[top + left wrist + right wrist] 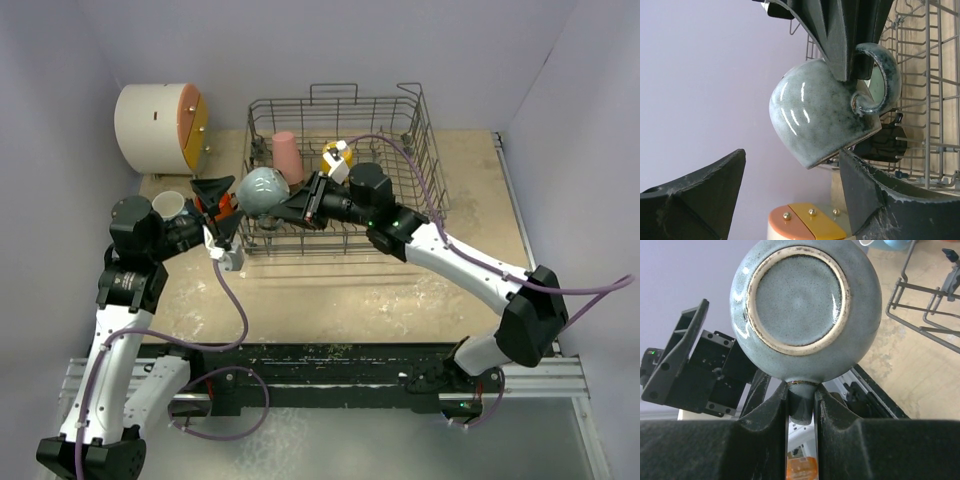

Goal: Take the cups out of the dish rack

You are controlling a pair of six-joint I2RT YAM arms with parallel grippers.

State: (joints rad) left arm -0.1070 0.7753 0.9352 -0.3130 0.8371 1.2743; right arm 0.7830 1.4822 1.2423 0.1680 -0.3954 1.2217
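My right gripper is shut on the handle of the grey mug and holds it in the air at the left end of the dish rack. In the right wrist view the mug's base faces me, with the handle pinched between the fingers. My left gripper is open just left of the mug. In its wrist view the mug hangs above the spread jaws, its rim close to the right finger. A pink tumbler and a yellow mug stand in the rack. A black mug lies there too.
The white cylindrical cabinet with its orange-yellow front stands at the back left. A cup with a white inside sits on the table by the left arm. Something orange is partly hidden under the left gripper. A light blue cup shows at the frame edge.
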